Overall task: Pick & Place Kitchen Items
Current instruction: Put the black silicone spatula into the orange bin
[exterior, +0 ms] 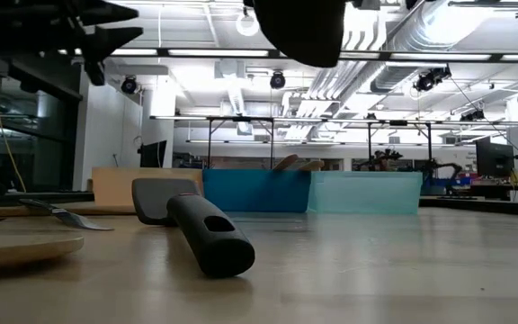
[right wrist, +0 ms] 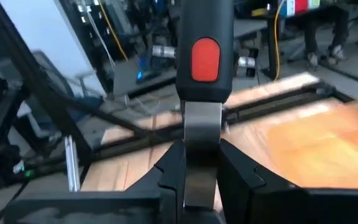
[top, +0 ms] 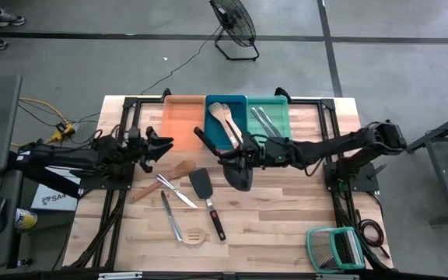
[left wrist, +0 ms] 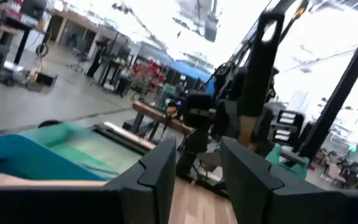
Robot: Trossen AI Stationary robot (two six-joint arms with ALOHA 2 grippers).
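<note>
Black spatula (top: 240, 173) w/ red-marked handle: clamped in right gripper (top: 249, 155), lifted over counter centre, long axis running toward orange tray (top: 225, 105) at far edge. Left gripper (top: 160, 145) parted, empty, farther off.

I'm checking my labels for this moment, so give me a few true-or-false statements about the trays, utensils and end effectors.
1. The right end effector grips a black utensil with a red handle spot. True.
2. The blue tray holds wooden utensils. True.
3. The orange tray holds metal cutlery. False: it looks empty; the cutlery lies in the teal tray.
4. The left end effector holds a spoon. False: its fingers are apart, holding nothing.
</note>
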